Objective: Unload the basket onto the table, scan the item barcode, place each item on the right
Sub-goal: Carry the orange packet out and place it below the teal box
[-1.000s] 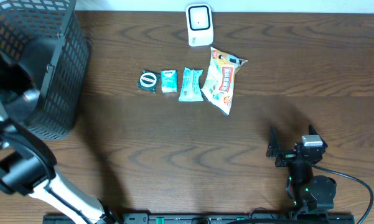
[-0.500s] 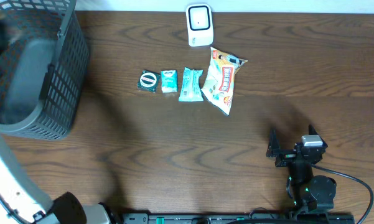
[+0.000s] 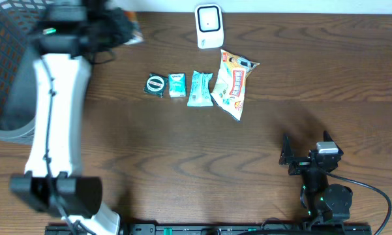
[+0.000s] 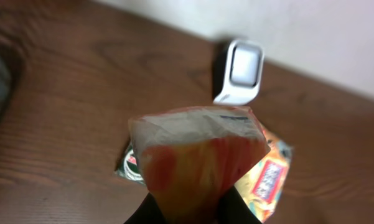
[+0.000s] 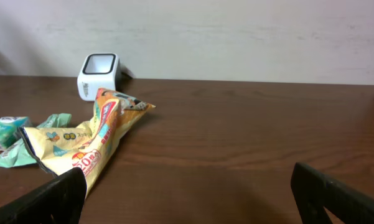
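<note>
- The left fingers (image 4: 239, 210) were shut narrow on the lower end of an orange packet (image 4: 199, 155), one finger on each side of it.
- The orange packet was held up off the counter (image 3: 182, 150), its pale, crimped top edge uppermost in the left wrist view.
- From overhead, the packet sat near the counter's far edge, left of the scanner (image 3: 209, 26) and well apart from it.
- The white scanner stood upright at the far edge, its window showing in all three views.
- A row of things lay on the counter in front of the scanner: a round green item (image 3: 155, 85), a small green box (image 3: 177, 85), a teal packet (image 3: 199, 88) and a large snack bag (image 3: 233, 83).
- A dark mesh basket (image 3: 3, 72) stood at the far left, partly hidden by the white left arm (image 3: 52, 111).
- The right fingers (image 5: 56, 198) stood wide apart and held nothing, low over the counter near its front right.
</note>
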`<state>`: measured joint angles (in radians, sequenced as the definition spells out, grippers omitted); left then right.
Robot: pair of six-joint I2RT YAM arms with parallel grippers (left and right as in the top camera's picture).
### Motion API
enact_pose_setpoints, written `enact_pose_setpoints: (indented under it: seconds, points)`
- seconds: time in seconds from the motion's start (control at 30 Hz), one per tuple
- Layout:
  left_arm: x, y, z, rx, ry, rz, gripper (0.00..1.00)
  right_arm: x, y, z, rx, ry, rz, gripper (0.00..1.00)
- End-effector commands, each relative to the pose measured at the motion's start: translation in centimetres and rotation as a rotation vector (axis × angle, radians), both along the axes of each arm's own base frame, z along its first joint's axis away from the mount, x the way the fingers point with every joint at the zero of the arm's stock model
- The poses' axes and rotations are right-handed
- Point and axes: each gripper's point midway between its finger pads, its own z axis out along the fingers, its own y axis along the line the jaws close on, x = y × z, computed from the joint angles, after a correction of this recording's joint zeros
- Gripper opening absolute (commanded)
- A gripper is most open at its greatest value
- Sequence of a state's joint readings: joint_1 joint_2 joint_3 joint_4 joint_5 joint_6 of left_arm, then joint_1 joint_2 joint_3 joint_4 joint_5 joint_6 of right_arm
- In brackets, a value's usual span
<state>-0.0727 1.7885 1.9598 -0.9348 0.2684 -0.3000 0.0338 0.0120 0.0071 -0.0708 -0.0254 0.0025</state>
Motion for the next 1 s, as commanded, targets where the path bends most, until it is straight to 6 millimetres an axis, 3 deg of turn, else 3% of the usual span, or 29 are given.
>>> enact_pose_setpoints:
  seconds: [0.0, 0.1, 0.23, 0.47, 0.63, 0.77, 0.87, 0.97]
  points:
    - [0.9, -0.7, -3.6, 0.143, 0.061, 0.044, 0.08, 0.0, -0.4, -0.1, -0.012, 0.000, -0.016, 0.99]
    - [0.3, -1.9, -7.2, 0.234, 0.161, 0.029, 0.07, 0.0, -0.4, -0.1, -0.012, 0.000, -0.016, 0.99]
    - [-2.4, -2.9, -12.0, 0.301, 0.364, -0.014, 0.07, 0.0, -0.4, -0.1, -0.012, 0.000, -0.016, 0.99]
    - [-6.5, -3.1, -18.4, 0.381, 0.657, -0.072, 0.07, 0.0, -0.4, -0.1, -0.012, 0.000, -0.016, 0.99]
    - [-7.0, -3.8, -20.8, 0.344, 0.735, -0.051, 0.07, 0.0, -0.4, -0.1, -0.012, 0.000, -0.016, 0.99]
    - [-7.2, -4.7, -21.3, 0.296, 0.755, -0.071, 0.08, 0.0, -0.4, -0.1, -0.012, 0.000, -0.016, 0.99]
    - [-7.1, -4.8, -21.3, 0.295, 0.752, -0.072, 0.33, 0.0, -0.4, -0.1, -0.012, 0.000, -0.016, 0.99]
    - [-7.3, -4.9, -21.4, 0.298, 0.756, -0.076, 0.35, 0.0, -0.4, -0.1, -0.012, 0.000, -0.016, 0.99]
